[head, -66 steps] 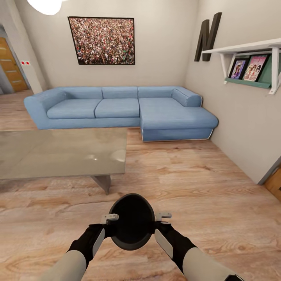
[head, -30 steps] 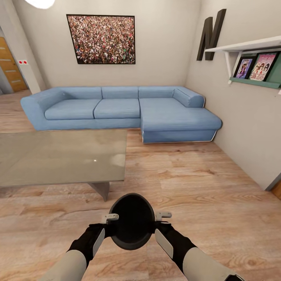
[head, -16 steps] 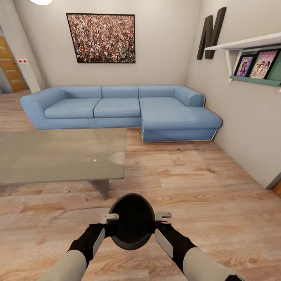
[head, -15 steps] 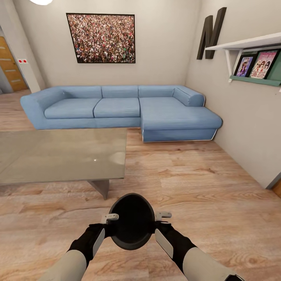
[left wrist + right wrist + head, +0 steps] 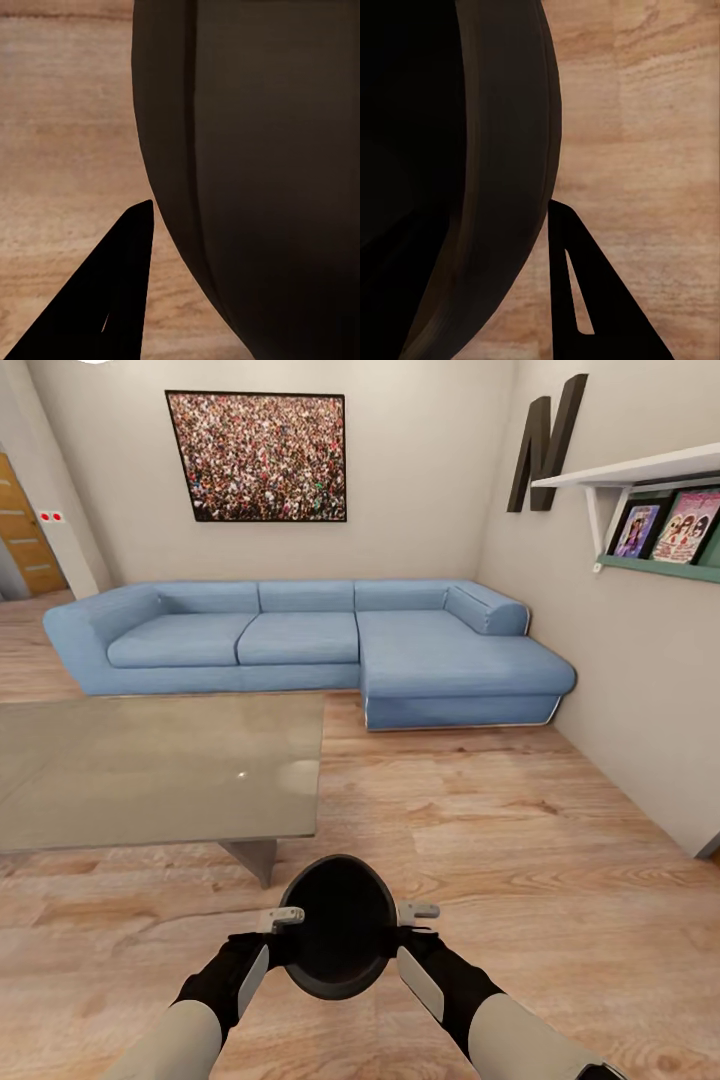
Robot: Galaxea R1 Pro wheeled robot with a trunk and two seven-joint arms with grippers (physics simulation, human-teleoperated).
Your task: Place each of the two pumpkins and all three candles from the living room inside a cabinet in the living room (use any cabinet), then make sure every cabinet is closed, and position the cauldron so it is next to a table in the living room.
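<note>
1. Cauldron (image 5: 338, 928): black, mouth up, carried low at 6 o'clock above the wood floor (image 5: 520, 840), clamped between both arms.
2. Left gripper (image 5: 283, 916) pinching the rim at 9 o'clock; right gripper (image 5: 418, 911) pinching it at 3 o'clock.
3. Glass coffee table (image 5: 150, 770) at 10 o'clock from the cauldron, near corner close, nearer the left arm.

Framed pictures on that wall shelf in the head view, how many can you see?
2. One with a purple image stands nearer the N letter; a pink one stands beside it, nearer the frame's right edge. More may be hidden past that edge.
</note>
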